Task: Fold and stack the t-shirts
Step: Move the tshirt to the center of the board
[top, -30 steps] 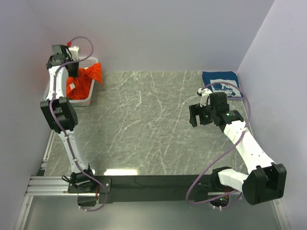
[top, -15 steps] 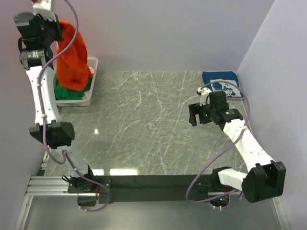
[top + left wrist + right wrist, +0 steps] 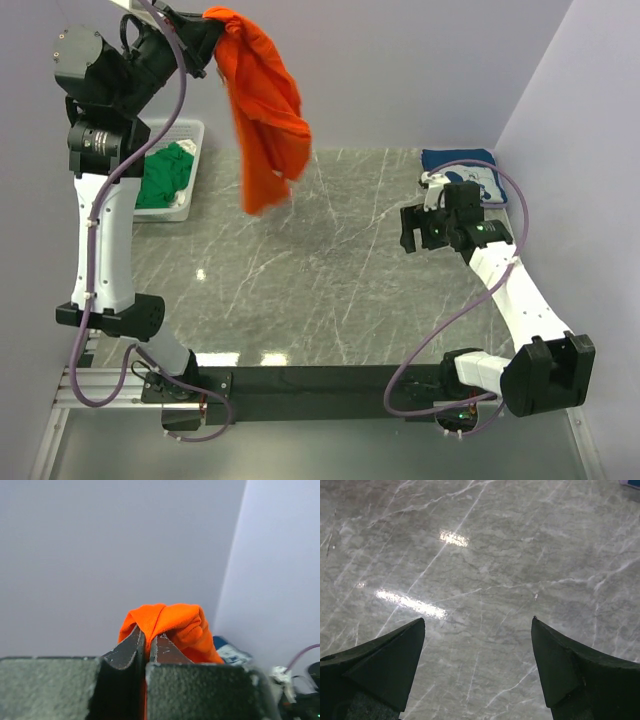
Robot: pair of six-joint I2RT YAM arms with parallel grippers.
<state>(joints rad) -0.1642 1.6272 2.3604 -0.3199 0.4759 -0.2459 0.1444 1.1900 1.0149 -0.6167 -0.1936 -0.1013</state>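
Over marble table (image 3: 350, 290), orange t-shirt (image 3: 266, 115) hangs vertical, probably hem-down.

This is a robotics lab test cell, not a home or shop. Plain pale lilac walls (image 3: 400, 70) box in a grey marble-patterned bench (image 3: 330, 260) on three sides, with no furniture or decoration. Two white and black robot arms, the left arm (image 3: 100, 240) and the right arm (image 3: 520, 300), are mounted at the near edge on a black beam (image 3: 330, 380) and an aluminium rail (image 3: 100, 385). Loose purple cables (image 3: 440, 338) run along both arms. The view from above is fixed, and each wrist carries its own camera.
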